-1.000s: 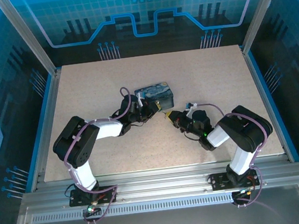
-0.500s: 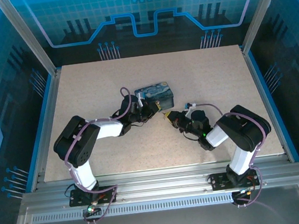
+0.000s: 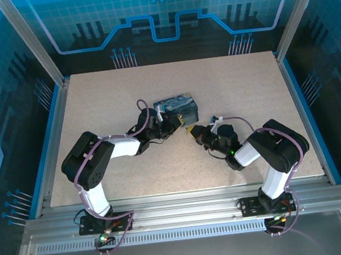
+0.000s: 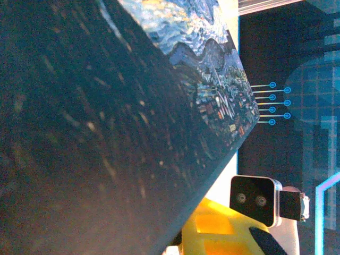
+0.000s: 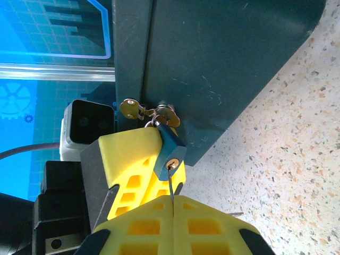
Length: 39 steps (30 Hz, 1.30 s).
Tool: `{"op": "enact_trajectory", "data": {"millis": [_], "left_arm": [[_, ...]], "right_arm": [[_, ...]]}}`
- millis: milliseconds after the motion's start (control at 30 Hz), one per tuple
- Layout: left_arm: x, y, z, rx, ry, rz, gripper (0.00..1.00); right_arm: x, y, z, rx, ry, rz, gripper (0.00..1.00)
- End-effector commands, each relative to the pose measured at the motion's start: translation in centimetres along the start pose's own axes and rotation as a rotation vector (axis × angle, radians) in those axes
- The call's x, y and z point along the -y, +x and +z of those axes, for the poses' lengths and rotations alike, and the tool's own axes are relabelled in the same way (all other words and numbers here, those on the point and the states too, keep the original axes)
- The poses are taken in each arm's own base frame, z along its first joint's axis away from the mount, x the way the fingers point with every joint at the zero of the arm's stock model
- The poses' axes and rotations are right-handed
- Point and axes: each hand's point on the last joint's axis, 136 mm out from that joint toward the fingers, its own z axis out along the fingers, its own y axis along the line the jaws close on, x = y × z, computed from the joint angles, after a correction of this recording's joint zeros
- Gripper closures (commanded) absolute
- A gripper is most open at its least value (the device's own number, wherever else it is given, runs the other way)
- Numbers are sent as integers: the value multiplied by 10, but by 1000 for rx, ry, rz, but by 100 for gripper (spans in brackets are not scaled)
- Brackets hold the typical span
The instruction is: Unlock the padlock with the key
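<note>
A small blue padlock [image 5: 169, 146] hangs from the brass hasp [image 5: 159, 112] on the dark blue painted tin box [image 3: 177, 107]. My right gripper [image 5: 173, 197] is shut on the thin dark key [image 5: 171, 183]. The key's tip sits in the brass keyhole at the padlock's lower end. My left gripper [image 3: 173, 126] reaches in from the left. Its yellow fingers [image 5: 130, 154] close against the padlock body and hold it at the middle of the box's near side. In the left wrist view the tin box [image 4: 106, 133] is pressed close to the lens.
The box stands at mid-table on the speckled tabletop [image 3: 227, 84], with both arms meeting at the middle of its near side. Aluminium frame posts [image 3: 32, 51] and blue walls border the table. The right wrist camera [image 4: 255, 199] shows past the box's edge.
</note>
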Motion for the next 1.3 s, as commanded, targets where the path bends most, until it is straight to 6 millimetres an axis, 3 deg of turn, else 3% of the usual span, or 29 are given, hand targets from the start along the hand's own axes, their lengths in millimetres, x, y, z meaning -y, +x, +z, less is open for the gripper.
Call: {"op": "enact_trajectory", "data": {"millis": [0, 433, 867, 1267], "left_arm": [[5, 0, -1, -11, 43, -1, 100], [11, 0, 1, -13, 86, -20, 100], [14, 0, -1, -12, 97, -20, 100], [19, 1, -1, -17, 116, -19, 100]], "right_arm": [[-14, -4, 4, 29, -39, -46, 100], [-8, -6, 8, 34, -47, -21, 100], [-5, -9, 10, 29, -77, 126, 100], [-5, -7, 25, 0, -80, 279, 100]]}}
